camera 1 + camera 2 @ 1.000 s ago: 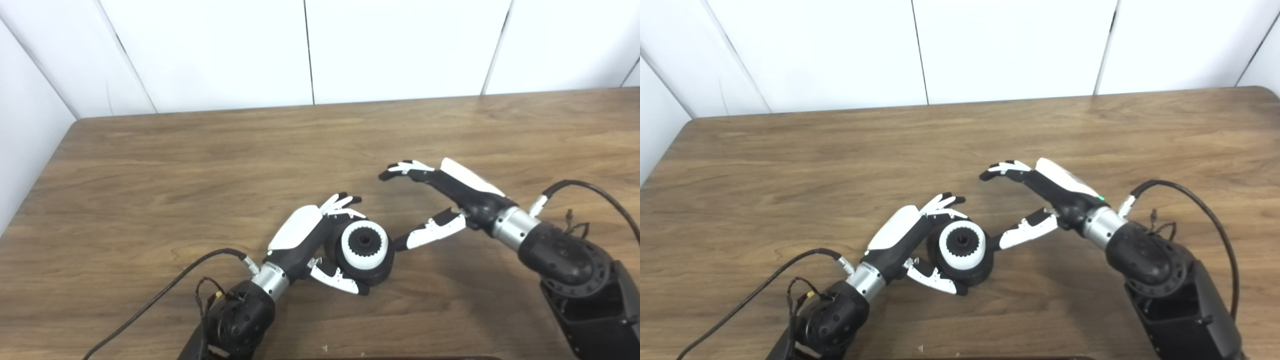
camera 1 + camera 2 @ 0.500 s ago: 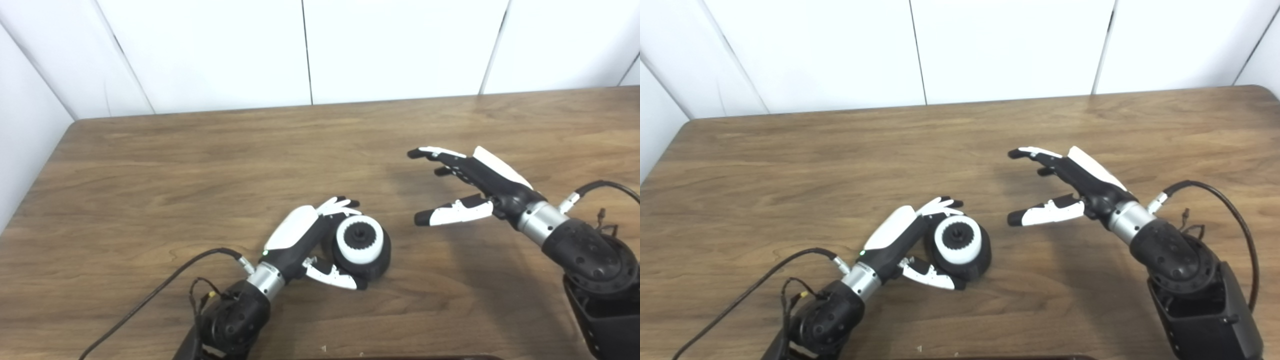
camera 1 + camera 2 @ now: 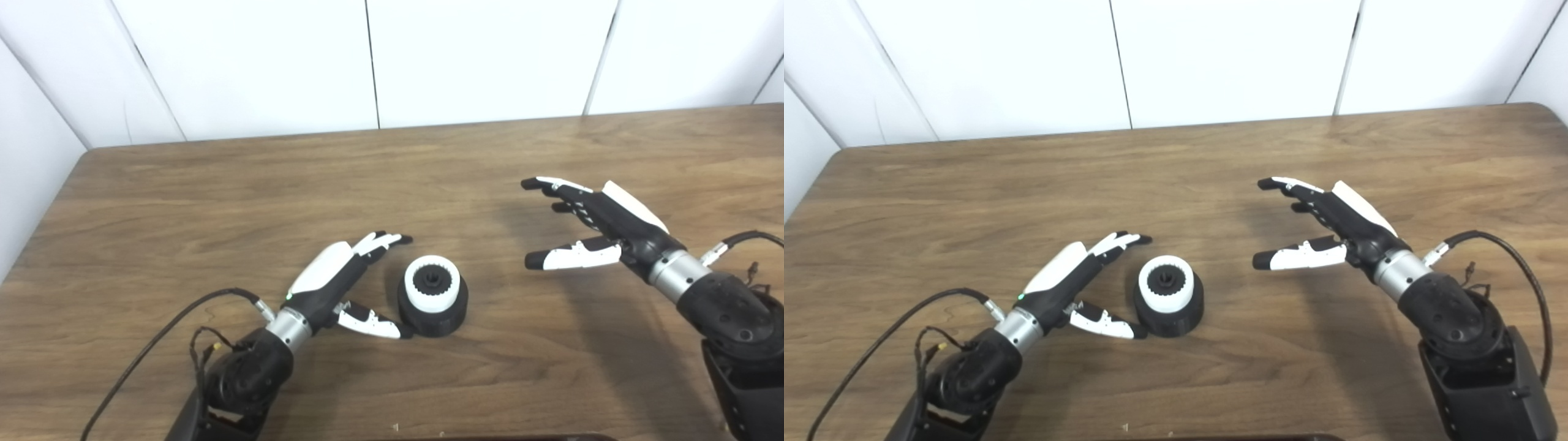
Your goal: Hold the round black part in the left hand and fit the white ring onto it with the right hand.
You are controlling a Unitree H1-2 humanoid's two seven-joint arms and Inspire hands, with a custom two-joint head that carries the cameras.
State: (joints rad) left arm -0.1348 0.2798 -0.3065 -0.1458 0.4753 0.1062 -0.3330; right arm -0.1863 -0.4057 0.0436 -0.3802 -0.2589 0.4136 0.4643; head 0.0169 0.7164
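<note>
The round black part stands upright on the wooden table, with the white ring seated on its top around a toothed black hub. My left hand lies just left of it, open, fingers stretched out; the thumb tip is close to the part's base and the fingers are apart from it. My right hand is open and empty, raised above the table well to the right of the part. Both also show in the right eye view: left hand, right hand, the part.
Black cables run from both wrists over the table, one at the left and one at the right. White wall panels stand behind the table's far edge. The table's left edge is near.
My left hand has let go of the black part and drawn back left; the part now stands upright with the ring on it. My right hand has pulled away to the right.
</note>
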